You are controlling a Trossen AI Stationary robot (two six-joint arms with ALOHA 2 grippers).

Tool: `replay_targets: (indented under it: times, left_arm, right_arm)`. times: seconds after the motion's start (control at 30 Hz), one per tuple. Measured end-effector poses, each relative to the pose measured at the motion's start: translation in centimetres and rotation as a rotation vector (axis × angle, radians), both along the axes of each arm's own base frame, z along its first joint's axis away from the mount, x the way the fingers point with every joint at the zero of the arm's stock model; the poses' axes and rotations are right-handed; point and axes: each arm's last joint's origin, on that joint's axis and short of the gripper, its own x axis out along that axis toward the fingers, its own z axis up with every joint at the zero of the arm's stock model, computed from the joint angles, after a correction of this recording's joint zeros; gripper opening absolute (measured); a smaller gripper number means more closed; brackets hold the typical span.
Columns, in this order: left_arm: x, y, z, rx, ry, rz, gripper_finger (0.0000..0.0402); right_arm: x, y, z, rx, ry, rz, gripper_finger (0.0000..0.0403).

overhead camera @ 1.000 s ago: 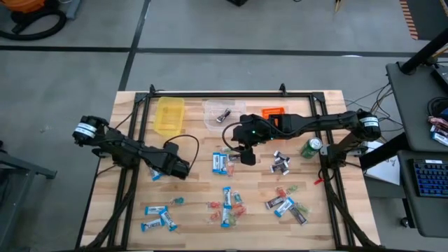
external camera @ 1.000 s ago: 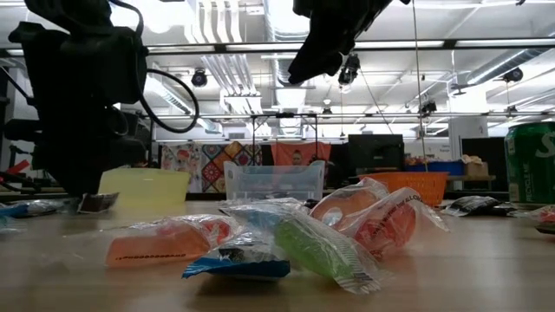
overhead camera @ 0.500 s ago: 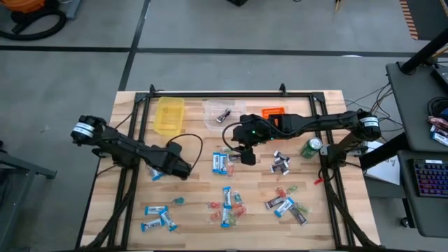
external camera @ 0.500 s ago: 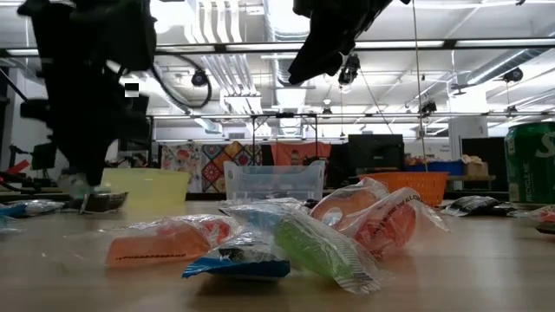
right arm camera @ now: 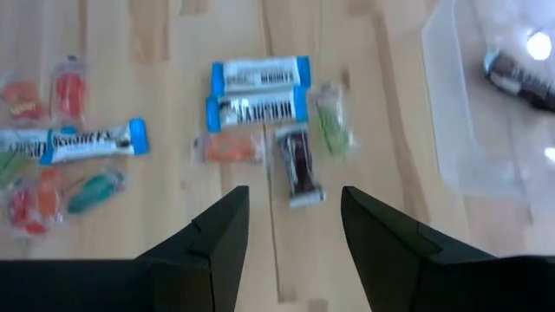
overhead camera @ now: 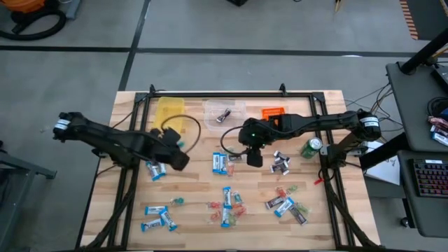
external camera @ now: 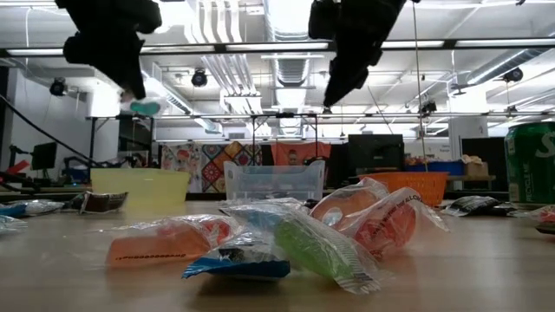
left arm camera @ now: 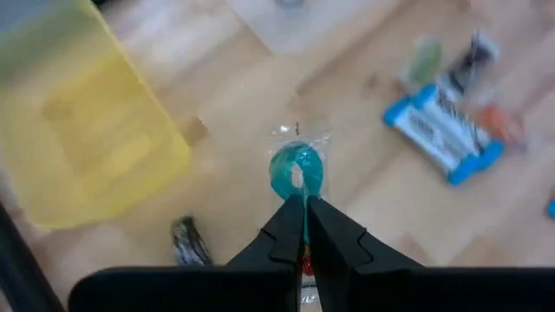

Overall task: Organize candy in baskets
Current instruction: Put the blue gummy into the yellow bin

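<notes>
A teal wrapped candy (left arm camera: 297, 171) hangs by its wrapper from the left gripper (left arm camera: 303, 227), whose fingers are pinched tight on it; in the low view it is clear of the table (external camera: 486, 269). Beyond this gripper stands the yellow basket (overhead camera: 169, 115), apparently empty; beside that the clear basket (overhead camera: 224, 113) holds one dark piece (overhead camera: 225, 115), and the orange basket (overhead camera: 273, 112) is partly hidden by the right arm. The right gripper (right arm camera: 288, 218) hovers with fingers part open and empty above a cluster of blue-and-white bars (right arm camera: 259, 91), a dark brown piece (right arm camera: 298, 166) and small orange and green sweets. Other candy lies scattered on the table nearer the front edge. Step in hand, as judged: carrying the teal candy to a basket. The next move calls for bringing the left gripper over the chosen basket before releasing.
</notes>
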Motion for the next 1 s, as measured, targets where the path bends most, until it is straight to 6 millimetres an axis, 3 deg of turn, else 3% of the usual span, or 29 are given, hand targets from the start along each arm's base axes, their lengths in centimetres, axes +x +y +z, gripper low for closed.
replay_targets:
  times: [0.2, 0.4, 0.83, 1.0]
  left_arm:
    - [-1.9, 2.4, 1.0, 0.113, -0.009, 0.131, 0.0]
    - [-2.4, 5.7, 0.9, 0.159, 0.081, 0.229, 0.0]
    - [-1.0, 13.0, -0.9, 0.221, 0.285, 0.32, 0.0]
    - [-0.5, 14.5, -2.3, 0.187, 0.362, 0.337, 0.0009]
  right_arm:
    - [-0.9, 0.5, -0.5, 0.04, 0.104, -0.047, 0.0176]
    - [-2.1, 1.8, -0.5, 0.069, 0.202, -0.073, 0.0176]
    - [-4.6, 5.0, 1.8, 0.138, 0.204, -0.115, 0.0176]
    - [-5.6, 6.3, 2.8, 0.177, 0.176, -0.131, 0.0176]
